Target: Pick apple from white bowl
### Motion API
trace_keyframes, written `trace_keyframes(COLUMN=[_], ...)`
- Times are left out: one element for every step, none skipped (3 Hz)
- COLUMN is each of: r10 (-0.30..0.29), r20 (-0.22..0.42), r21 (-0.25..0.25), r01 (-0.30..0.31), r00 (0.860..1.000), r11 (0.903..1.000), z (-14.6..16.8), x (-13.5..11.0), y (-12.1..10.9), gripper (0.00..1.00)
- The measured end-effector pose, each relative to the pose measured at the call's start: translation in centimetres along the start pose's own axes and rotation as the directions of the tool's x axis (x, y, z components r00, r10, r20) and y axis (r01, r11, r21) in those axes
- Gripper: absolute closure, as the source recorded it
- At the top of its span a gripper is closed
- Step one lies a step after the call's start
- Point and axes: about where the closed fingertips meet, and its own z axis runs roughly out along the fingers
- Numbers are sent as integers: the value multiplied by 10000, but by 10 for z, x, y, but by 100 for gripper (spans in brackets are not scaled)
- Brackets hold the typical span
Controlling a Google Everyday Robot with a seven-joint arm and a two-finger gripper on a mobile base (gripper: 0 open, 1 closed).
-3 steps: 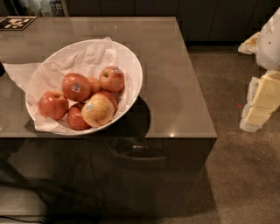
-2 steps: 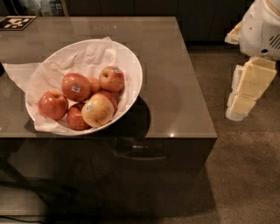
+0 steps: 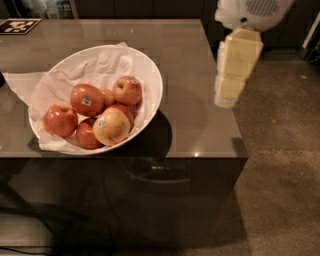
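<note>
One gripper, mine, hangs to the right of the white bowl, well apart from it and pointing downward, a pale blocky shape under the rounded white casing of my arm. It sits above the table's edge on that side of the bowl. It touches nothing I can see. It is open, though it shows only as a smear. The bowl stands on the glossy grey-brown tabletop, towards the near edge, casting a dark shadow to its lower right. Crumpled white paper lines it and spills over the rim on the bowl's left and near side. Several apples are heaped in the bowl's near half. The apple, broad and deep red with a small pale sticker facing up, lies near the bowl's middle, on top of the pile and touching its neighbours. Just in front of it, towards the bowl's near right wall, lies a yellow-blushed stickered apple. Behind and to the right, close to the bowl's right wall, is a smaller red-and-yellow stickered apple. A plain red apple rests at the bowl's left. Right of the bowl, beyond the table, is speckled brown floor.
</note>
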Motion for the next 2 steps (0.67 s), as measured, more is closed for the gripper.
trace_keyframes(r10=[-160, -218], r20=[235, 559], r21=[317, 380], r01=[153, 197], r00=[9996, 9982], r11=[9994, 9991], z=[-3, -3], x=[-13, -31], y=[-7, -18], gripper=[0, 0])
